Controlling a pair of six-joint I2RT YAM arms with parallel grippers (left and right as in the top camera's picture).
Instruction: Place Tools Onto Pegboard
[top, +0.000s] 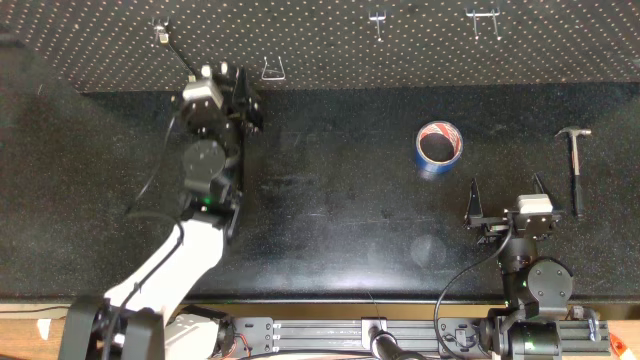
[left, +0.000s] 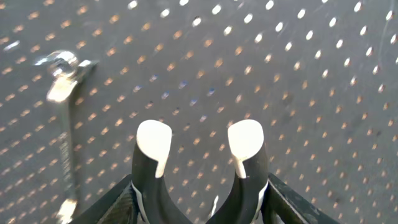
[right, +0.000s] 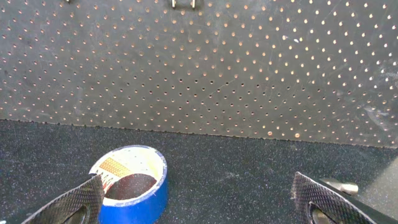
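My left pincer (left: 200, 142) and right pincer (right: 198, 198) both stood apart, empty. One wrench (left: 64, 140) hung on the pegboard (left: 311, 74). One tape roll (right: 134, 186) and one hammer (top: 575, 170) lay below.

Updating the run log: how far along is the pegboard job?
Done: one wrench hangs on the pegboard. In hand: nothing; the left gripper is at the board beside the wrench, fingers open and empty. Left: the blue tape roll and the hammer lie on the table, with the right gripper open between them, holding nothing.

Blue tape roll (right: 148, 196), black pegboard (right: 249, 74) dotted with holes, white-tipped left pincer (left: 200, 140); black speckled worktop (top: 330, 200)
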